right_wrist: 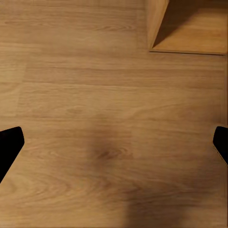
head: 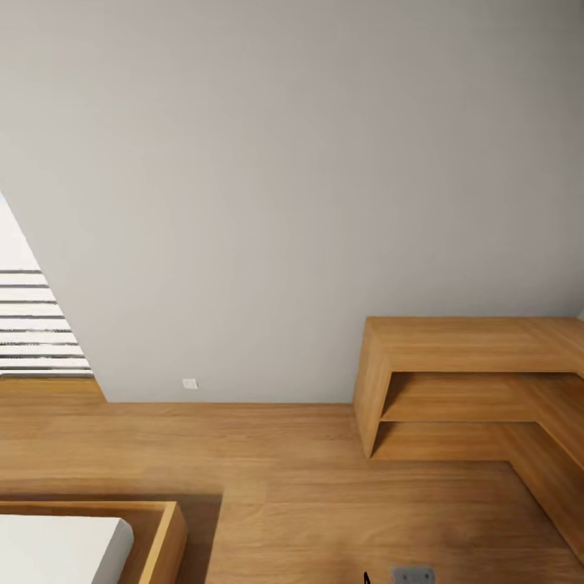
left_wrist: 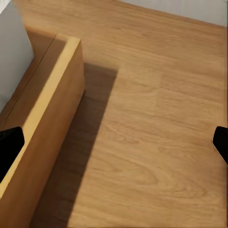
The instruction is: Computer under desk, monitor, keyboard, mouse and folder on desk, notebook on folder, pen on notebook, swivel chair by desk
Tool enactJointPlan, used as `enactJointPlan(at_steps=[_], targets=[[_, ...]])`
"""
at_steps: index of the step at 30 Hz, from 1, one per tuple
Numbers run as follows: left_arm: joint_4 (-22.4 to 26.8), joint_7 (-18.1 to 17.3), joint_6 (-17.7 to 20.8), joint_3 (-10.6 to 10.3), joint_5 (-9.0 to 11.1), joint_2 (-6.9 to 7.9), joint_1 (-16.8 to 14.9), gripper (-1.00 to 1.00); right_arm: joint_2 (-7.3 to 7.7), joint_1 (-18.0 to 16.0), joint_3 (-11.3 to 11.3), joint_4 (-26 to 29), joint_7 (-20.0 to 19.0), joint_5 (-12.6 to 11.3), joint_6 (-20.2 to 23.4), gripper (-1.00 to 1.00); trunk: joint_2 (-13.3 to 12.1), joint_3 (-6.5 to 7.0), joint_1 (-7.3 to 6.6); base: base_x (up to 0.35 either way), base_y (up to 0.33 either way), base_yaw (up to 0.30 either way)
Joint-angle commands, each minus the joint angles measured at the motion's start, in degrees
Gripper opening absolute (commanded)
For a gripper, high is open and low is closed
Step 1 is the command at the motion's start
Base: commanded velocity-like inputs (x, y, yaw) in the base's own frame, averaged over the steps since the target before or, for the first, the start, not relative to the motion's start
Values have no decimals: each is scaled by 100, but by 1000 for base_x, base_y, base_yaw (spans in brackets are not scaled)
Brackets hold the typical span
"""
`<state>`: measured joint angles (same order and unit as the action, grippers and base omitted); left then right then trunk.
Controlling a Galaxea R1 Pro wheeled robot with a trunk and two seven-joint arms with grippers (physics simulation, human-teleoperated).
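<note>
The robot faces a big plain grey wall (head: 284,162). None of the desk things are in sight here, so where they are cannot be told.

In the head view, a wooden floor (head: 284,478) runs across the low part. At about 4 o'clock sits a low wooden shelf unit (head: 470,381) with 2 open shelves, turning a corner along the right side. At about 9 o'clock is a window with white blinds (head: 36,324). At about 7 o'clock is the corner of a wooden bed frame (head: 166,535) with a white mattress (head: 57,547) inside it. A small white wall socket (head: 190,384) sits low on the wall.

The left gripper (left_wrist: 114,147) hangs over the floor beside the bed frame, its 2 black fingers (left_wrist: 8,142) spread wide with nothing between them.

The right gripper (right_wrist: 114,145) hangs over bare floor near the shelf unit, its fingers (right_wrist: 9,142) spread wide too, holding nothing.
</note>
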<state>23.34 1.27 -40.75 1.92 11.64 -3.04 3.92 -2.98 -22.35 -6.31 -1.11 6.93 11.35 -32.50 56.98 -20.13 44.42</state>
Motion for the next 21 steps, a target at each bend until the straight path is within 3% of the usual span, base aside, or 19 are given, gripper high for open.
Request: enactJointPlan(at_steps=[1, 10, 21], targets=[[12, 13, -3, 19, -21, -4, 3, 100, -1, -6, -45, -12, 28, 61, -20, 100, 3, -5, 3, 210, -165, -14], [12, 13, -3, 25, -21, -4, 3, 100, 5, -6, -45, -12, 28, 53, -20, 100, 3, -5, 3, 142, -103, -88], [7, 10, -8, 28, -21, -4, 3, 100, 7, -6, -45, -12, 28, 44, -20, 100, 3, -5, 3, 19, -13, -224]])
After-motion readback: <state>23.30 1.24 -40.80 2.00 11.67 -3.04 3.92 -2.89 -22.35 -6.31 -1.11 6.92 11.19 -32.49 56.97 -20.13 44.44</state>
